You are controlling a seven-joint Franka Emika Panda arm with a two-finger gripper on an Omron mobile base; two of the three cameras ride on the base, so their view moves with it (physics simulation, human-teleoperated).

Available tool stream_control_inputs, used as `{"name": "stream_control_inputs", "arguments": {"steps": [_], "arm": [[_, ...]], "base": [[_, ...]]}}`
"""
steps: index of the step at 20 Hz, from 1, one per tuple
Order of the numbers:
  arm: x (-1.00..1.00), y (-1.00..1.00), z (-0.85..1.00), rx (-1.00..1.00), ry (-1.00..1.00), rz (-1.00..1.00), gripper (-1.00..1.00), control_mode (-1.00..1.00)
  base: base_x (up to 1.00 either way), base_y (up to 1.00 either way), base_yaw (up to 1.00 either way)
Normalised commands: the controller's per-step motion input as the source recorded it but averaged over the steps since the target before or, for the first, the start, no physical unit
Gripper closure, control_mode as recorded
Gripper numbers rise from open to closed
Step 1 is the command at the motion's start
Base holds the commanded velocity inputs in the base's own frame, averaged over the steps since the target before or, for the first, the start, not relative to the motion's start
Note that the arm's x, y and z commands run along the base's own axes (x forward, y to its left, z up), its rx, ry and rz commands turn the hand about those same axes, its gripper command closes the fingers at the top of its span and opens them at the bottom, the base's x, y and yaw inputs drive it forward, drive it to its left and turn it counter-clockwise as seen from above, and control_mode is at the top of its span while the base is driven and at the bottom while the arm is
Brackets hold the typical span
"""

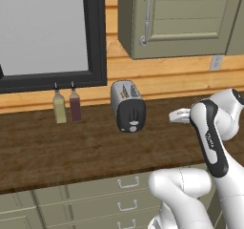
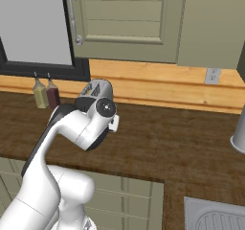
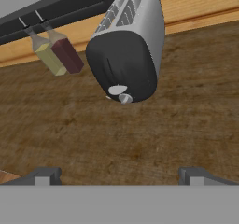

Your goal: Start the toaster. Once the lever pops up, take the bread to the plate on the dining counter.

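Observation:
The silver toaster (image 1: 127,106) (image 2: 97,91) stands on the dark wooden worktop (image 1: 57,147), its black face with the white dial (image 1: 133,124) turned toward me. In the hand view the toaster (image 3: 128,45) lies straight ahead and tilted. I cannot make out the lever on that black face. The bread shows in a slot in the left base view; the hand view shows only grey ribs. My gripper (image 3: 120,174) is open with nothing between its fingertips (image 3: 44,175), well short of the toaster. In the left base view the gripper (image 1: 173,116) hangs to the toaster's right. The plate and the dining counter are out of view.
Two slim bottles (image 1: 59,108) (image 1: 75,106) stand left of the toaster under a black-framed window (image 1: 95,32). A wall cabinet (image 1: 181,18) hangs above. Drawers (image 1: 119,194) run below the worktop. A sink (image 2: 215,217) and a grey vessel (image 2: 239,133) lie to the right.

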Motion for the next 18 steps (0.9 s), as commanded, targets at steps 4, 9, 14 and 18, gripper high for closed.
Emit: {"name": "stream_control_inputs", "arguments": {"steps": [4, 9, 14, 18], "arm": [[0.0, 0.0, 0.0, 0.0, 0.0, 0.0, -1.0, -1.0], [0.0, 0.0, 0.0, 0.0, 0.0, 0.0, -1.0, -1.0], [0.0, 0.0, 0.0, 0.0, 0.0, 0.0, -1.0, -1.0], [0.0, 0.0, 0.0, 0.0, 0.0, 0.0, -1.0, -1.0]], "base": [[0.0, 0.0, 0.0], [0.0, 0.0, 0.0], [0.0, 0.0, 0.0], [0.0, 0.0, 0.0]]}}
